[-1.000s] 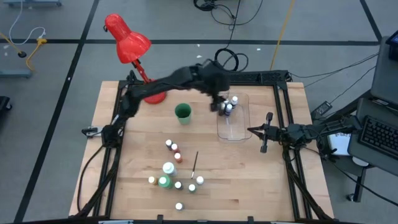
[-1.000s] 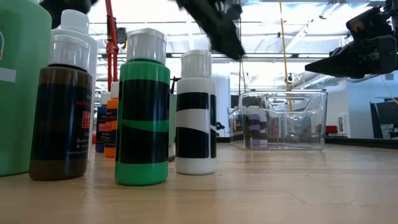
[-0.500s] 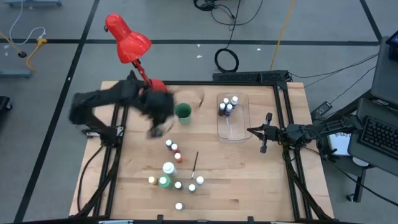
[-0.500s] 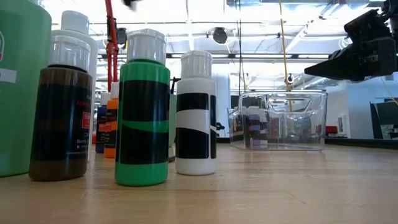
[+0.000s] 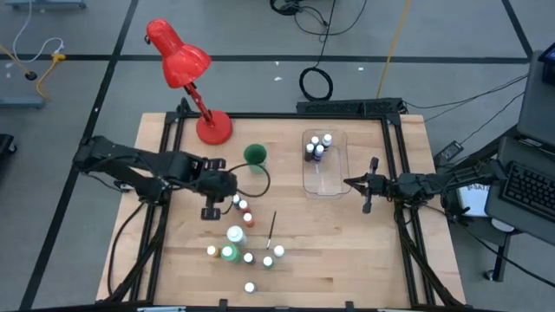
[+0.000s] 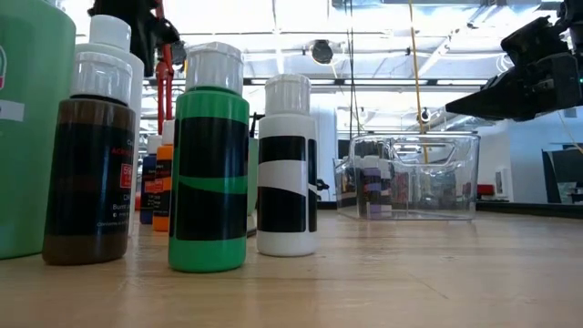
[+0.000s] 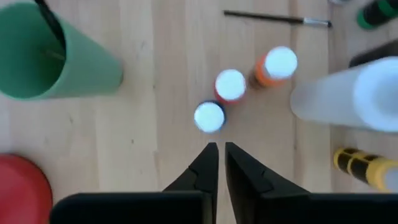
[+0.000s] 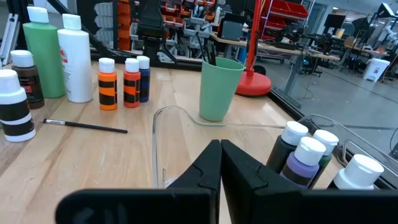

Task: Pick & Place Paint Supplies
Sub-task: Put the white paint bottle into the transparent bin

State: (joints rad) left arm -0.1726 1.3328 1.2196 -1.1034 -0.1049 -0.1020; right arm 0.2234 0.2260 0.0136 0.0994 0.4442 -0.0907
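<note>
Small white-capped paint bottles (image 5: 243, 210) stand in a short row on the wood, their caps (image 7: 231, 85) showing in the left wrist view. Near them stand a bigger white bottle (image 5: 235, 234), a green one (image 5: 229, 252), more small bottles and a thin brush (image 5: 271, 230). My left gripper (image 7: 219, 149) hangs shut, pointing down, just left of the row's first bottle (image 7: 209, 116) and touches nothing. A few bottles (image 5: 319, 147) stand in the clear tray (image 5: 325, 180). My right gripper (image 5: 368, 198) waits shut beside the tray's right side.
A green cup (image 5: 255, 155) with a dark brush in it stands at the far middle. A red desk lamp (image 5: 214, 130) has its base at the far left. A black rail (image 5: 395, 156) runs along the table's sides. Bare wood lies at the near right.
My left gripper has swung away from the clear tray toward the table's left edge, then come toward the near edge, and now hangs over the row of small bottles. The bottles in the tray stand where they were. My right arm has kept still.
</note>
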